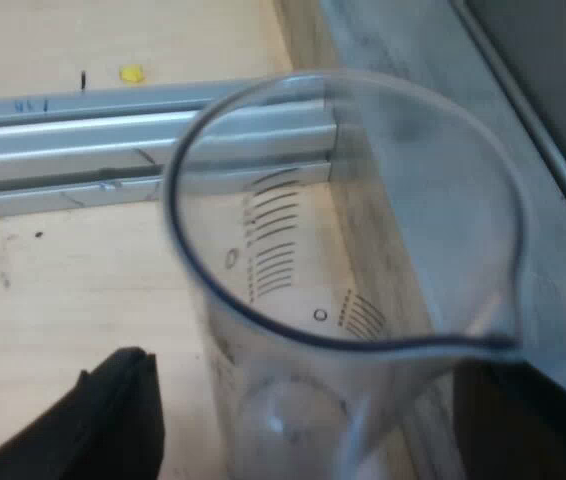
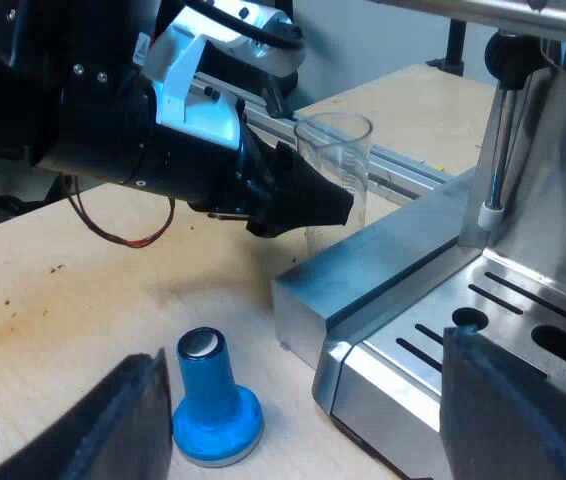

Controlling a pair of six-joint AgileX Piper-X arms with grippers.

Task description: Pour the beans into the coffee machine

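An empty clear measuring glass (image 1: 363, 200) with printed scale marks stands upright beside the espresso machine's metal base (image 2: 383, 260). My left gripper (image 1: 303, 400) is open around the glass's lower part, with a gap showing between each black finger (image 1: 113, 420) and the glass wall. In the right wrist view the left gripper (image 2: 313, 205) reaches the glass (image 2: 335, 150) from the side. My right gripper (image 2: 313, 430) is open and wide, with nothing between its fingers, hovering over the table's edge by the machine's drip tray (image 2: 493, 320).
A blue tamper (image 2: 213, 410) stands on the wooden table near the machine's corner. The steam wand (image 2: 498, 130) hangs over the tray. An aluminium rail (image 1: 63, 150) runs across the table behind the glass, with a small yellow speck (image 1: 132, 73) beyond it.
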